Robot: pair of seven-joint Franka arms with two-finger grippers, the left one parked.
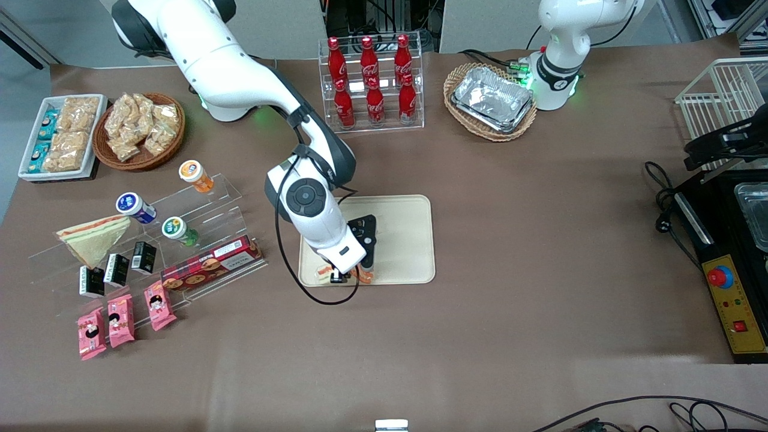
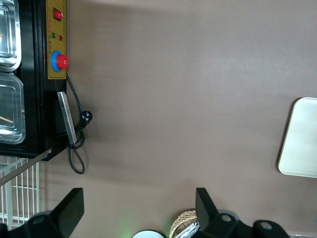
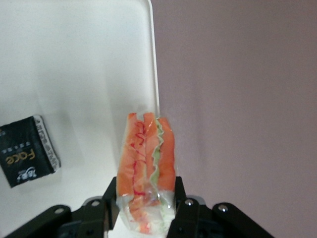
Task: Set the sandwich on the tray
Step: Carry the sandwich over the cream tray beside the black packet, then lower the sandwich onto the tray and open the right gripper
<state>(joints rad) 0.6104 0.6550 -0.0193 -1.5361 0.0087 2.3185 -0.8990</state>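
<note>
Brown-covered table, and the gripper (image 3: 143,198) hangs low over the cream tray's (image 1: 408,240) edge nearest the front camera, fingers clamped on the sandwich (image 3: 146,163). It's over the rim, not yet released. A small black packet (image 3: 27,148) already lies there; the arm hides most of the wedge from the front.

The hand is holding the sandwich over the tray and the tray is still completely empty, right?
Not quite. The hand does hold the sandwich over the tray, near its rim, but the tray isn't empty: the right wrist view shows a small black packet lying on it.
</note>
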